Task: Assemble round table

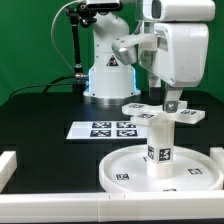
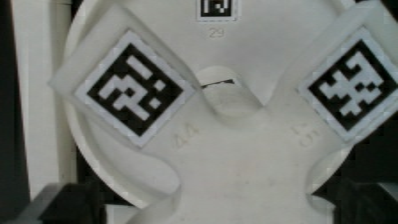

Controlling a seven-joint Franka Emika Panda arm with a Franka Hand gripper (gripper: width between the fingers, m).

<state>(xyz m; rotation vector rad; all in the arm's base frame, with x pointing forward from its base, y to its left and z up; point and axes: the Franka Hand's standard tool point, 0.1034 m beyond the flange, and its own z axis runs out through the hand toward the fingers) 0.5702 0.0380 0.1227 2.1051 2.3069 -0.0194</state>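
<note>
The round table's large rimmed disc (image 1: 122,166) lies flat at the front of the black table. The short thick leg (image 1: 159,140) stands upright on it. The cross-shaped foot piece (image 1: 145,108) rests on top of the leg. My gripper (image 1: 172,102) hangs over the foot's centre in the exterior view. In the wrist view the foot (image 2: 231,130) fills the picture, two square markers on its arms. My gripper (image 2: 217,214) is open and straddles one arm. Only the dark fingers (image 2: 32,205) show at the corners; whether they touch the foot I cannot tell.
The marker board (image 1: 108,128) lies flat behind the disc, toward the exterior view's left. White border bars run along the left (image 1: 12,165) and front (image 1: 60,208) edges. The arm's base (image 1: 105,72) stands at the back.
</note>
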